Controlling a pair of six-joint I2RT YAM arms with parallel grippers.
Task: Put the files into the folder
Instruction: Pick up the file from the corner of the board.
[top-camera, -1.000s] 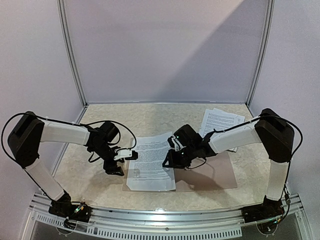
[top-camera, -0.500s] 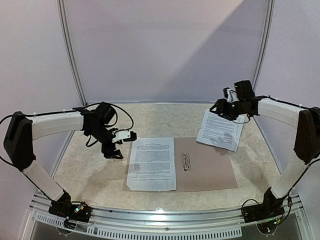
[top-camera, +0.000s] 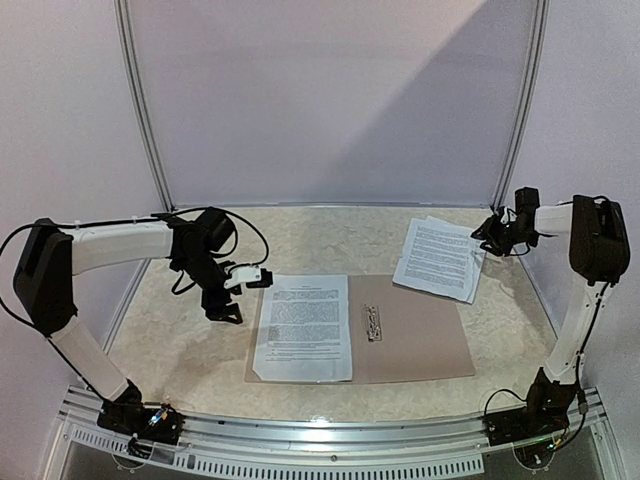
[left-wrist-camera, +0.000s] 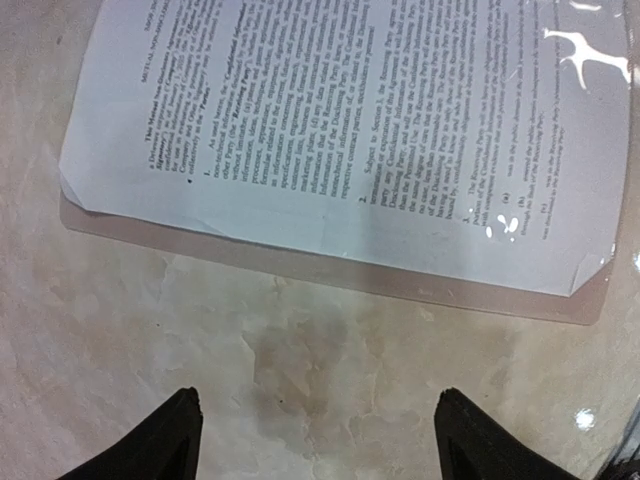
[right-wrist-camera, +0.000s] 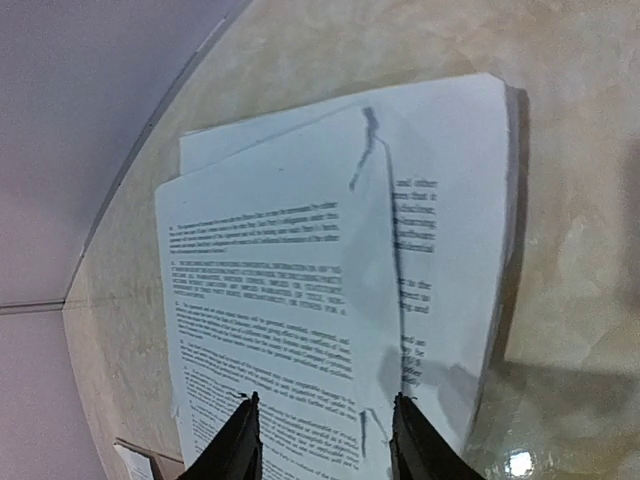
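Note:
The tan folder (top-camera: 415, 340) lies open and flat on the table, its silver clip (top-camera: 372, 323) at the middle fold. One printed file sheet (top-camera: 303, 327) rests flat on the folder's left half; the left wrist view shows this sheet (left-wrist-camera: 350, 130) with the folder edge (left-wrist-camera: 330, 272) under it. More files (top-camera: 440, 258) lie in a loose stack at the back right. My left gripper (top-camera: 243, 294) is open over bare table just left of the sheet (left-wrist-camera: 320, 435). My right gripper (top-camera: 489, 233) hovers open over the stack's right edge (right-wrist-camera: 322, 405), nothing between its fingers; the stack (right-wrist-camera: 290, 290) lies below it.
The marbled table (top-camera: 200, 350) is walled by pale panels at the back and sides. The right side wall stands close behind my right wrist. A metal rail (top-camera: 330, 430) runs along the near edge.
My right arm left the sheet on the folder and swung to the back-right stack. That sheet, curled before, now lies flat. My left gripper drew slightly away from it.

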